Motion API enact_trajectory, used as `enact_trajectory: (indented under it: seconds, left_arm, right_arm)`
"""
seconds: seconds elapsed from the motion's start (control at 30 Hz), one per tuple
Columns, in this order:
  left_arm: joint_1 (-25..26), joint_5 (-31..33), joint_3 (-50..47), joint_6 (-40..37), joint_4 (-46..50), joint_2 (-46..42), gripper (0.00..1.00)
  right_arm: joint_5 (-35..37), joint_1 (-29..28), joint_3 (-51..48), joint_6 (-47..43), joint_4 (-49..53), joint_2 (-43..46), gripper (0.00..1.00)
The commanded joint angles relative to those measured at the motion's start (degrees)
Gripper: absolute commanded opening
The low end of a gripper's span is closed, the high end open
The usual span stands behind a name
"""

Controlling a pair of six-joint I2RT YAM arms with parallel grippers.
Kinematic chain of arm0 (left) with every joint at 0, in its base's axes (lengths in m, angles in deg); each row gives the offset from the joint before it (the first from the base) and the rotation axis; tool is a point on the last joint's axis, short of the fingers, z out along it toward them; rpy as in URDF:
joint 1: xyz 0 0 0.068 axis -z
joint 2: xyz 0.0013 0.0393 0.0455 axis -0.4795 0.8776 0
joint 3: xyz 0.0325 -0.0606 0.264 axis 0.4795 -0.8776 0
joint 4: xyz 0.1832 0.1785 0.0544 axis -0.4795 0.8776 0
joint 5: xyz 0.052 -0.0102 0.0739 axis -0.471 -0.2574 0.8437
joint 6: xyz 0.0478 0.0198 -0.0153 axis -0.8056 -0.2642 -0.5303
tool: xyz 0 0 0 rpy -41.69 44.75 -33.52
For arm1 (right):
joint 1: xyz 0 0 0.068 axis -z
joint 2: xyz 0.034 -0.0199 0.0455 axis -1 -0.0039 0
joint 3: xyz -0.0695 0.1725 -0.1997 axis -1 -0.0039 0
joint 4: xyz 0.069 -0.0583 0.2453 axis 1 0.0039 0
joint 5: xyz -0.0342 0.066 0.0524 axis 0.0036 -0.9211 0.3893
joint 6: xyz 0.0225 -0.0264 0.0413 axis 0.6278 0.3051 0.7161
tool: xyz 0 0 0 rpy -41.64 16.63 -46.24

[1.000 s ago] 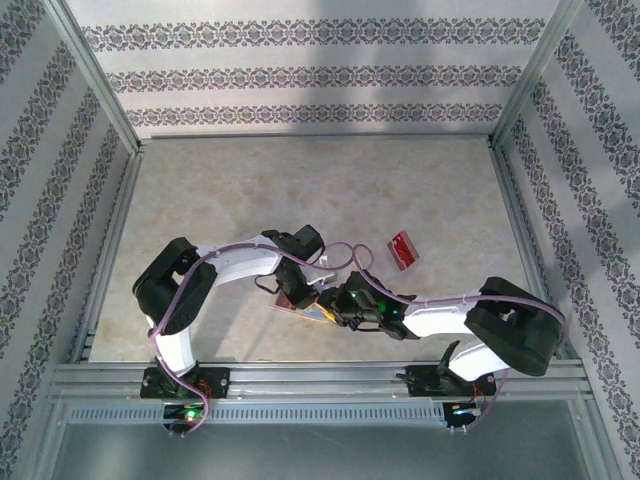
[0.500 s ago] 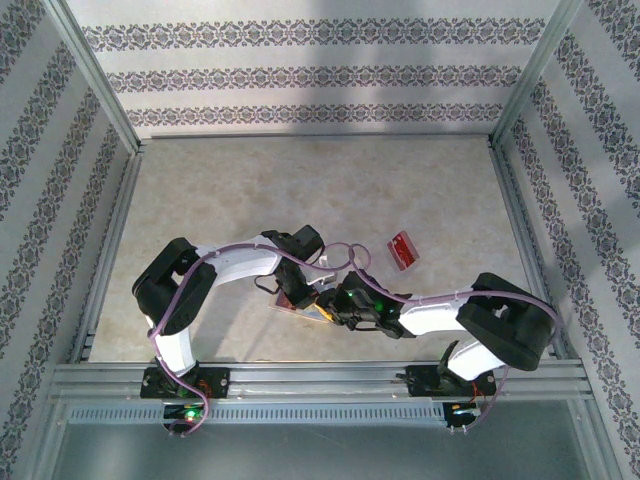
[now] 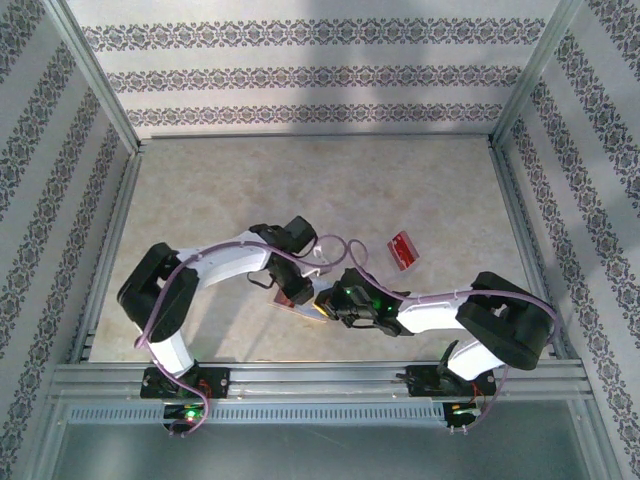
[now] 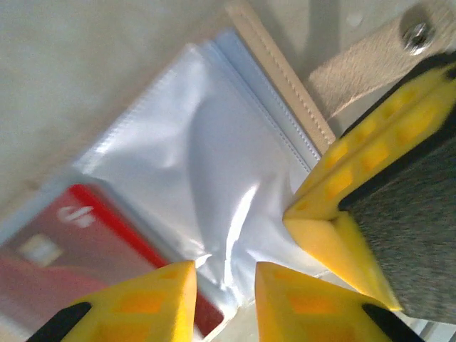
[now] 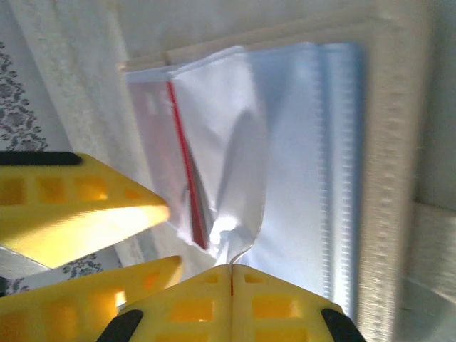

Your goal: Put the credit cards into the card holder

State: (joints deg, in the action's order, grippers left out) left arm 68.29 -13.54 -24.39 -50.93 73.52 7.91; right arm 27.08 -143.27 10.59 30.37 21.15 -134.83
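Frankly, from above I can barely see the card holder (image 3: 288,306). Both wrists crowd over it near the front middle of the table (image 3: 300,180), and a mere sliver of it peeks out beneath the left gripper (image 3: 297,295). The wrist cameras sit closer, though each crops the holder at the frame edges and blurs its near parts.

It lies open, with its tan stitched border and snap tab (image 4: 377,57) at the top right of my left wrist view and its clear sleeves (image 4: 214,157) fanned out. One sleeve holds the sleeved red card (image 4: 64,242), dulled by the plastic and cut off at the frame edge; I can't tell whether it is fully seated.

My left gripper's fingers stand slightly apart, with the sleeve's corner in the gap. Whether either pad touches it I can't make out. My right gripper (image 5: 231,274) has its fingertips pressed together, pinching the puckered edge of a clear sleeve. The loose red card (image 3: 403,249) lies flat on the table, well apart to the right.
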Motion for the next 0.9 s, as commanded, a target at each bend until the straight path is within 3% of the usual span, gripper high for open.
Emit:
enact_trajectory:
  seconds: [0.0, 0.3, 0.53, 0.7, 0.87]
  left_arm:
    - [-3.26, -0.23, 2.36, 0.45, 2.97, -4.50, 0.35]
    - [-14.07, -1.23, 1.99, 5.43, 0.88, -11.07, 0.58]
    - [-20.49, -0.80, 0.77, 9.08, -2.21, -11.84, 0.64]
    - [-21.76, -0.88, -1.12, 8.60, -3.64, -13.17, 0.66]
    - [-23.42, -0.06, -2.47, 7.31, -4.45, -14.37, 0.67]
  right_arm:
    - [-2.19, -0.04, 2.81, -2.68, -0.90, -1.41, 0.00]
    - [-9.04, 0.58, 13.69, -9.29, 5.31, -7.19, 0.00]
    - [-11.86, 0.69, 21.12, -13.13, 10.05, -14.05, 0.00]
    - [-14.09, 0.85, 25.61, -14.36, 10.23, -19.66, 0.22]
    - [-15.19, 1.02, 29.92, -16.45, 12.11, -22.74, 0.30]
